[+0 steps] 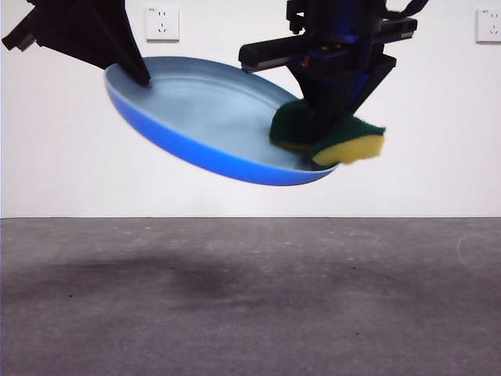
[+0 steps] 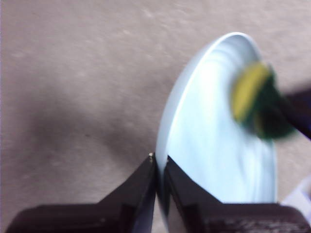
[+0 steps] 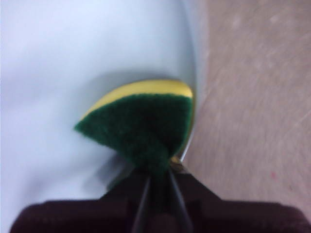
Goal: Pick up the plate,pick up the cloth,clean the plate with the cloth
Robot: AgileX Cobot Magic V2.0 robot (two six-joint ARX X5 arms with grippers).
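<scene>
Right end effector [image 1: 333,129], clenched on sponge [image 1: 348,142], presses it into plate [image 1: 196,106] at the low 4-o'clock rim, opposite left end effector [image 1: 139,74] pinching the raised 10-o'clock rim, all well above counter [image 1: 250,313].

Plain white wall [image 1: 235,200] behind, evenly lit. Two white wall sockets: left socket [image 1: 162,23] high on wall, right socket [image 1: 488,25] well apart from it, at same height. Below wall, grey speckled tabletop [image 1: 376,313], soft dark shadow [image 1: 172,278] across it.
</scene>
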